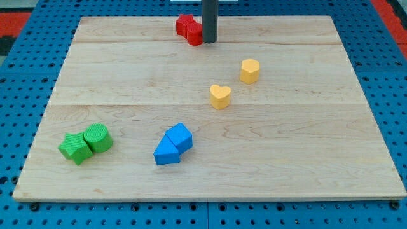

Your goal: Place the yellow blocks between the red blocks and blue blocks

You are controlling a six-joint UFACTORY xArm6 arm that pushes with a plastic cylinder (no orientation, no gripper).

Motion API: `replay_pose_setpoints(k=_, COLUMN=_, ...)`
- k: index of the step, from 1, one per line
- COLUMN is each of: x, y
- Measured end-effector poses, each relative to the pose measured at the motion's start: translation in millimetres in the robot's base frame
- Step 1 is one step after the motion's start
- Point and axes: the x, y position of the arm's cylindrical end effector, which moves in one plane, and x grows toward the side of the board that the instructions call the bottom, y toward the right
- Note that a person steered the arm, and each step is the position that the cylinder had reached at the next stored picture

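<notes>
Two red blocks point(189, 28) sit together at the view's top centre; their shapes are hard to make out. My tip point(209, 41) rests on the board just right of them, touching or nearly touching. A yellow heart block point(220, 97) lies near the middle. A second yellow block point(250, 70), roughly hexagonal, lies up and right of it. Two blue blocks point(173, 144), wedge-like, sit touching at the view's lower centre-left. The yellow blocks lie right of the line between red and blue.
Two green blocks, a cylinder point(97, 138) and a star-like one point(75, 148), sit touching at the view's lower left. The wooden board point(305, 159) lies on a blue perforated surface point(19, 83).
</notes>
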Motion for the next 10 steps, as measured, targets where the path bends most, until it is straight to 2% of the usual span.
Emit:
replay_pose_setpoints(k=5, x=0.3, y=21.2)
replay_pose_setpoints(k=6, x=19.2, y=41.8)
replay_pose_setpoints(k=7, x=42.1, y=100.4)
replay_pose_setpoints(k=8, x=71.6, y=123.3)
replay_pose_setpoints(k=9, x=82.1, y=126.3)
replay_pose_setpoints(k=10, x=87.7, y=24.6)
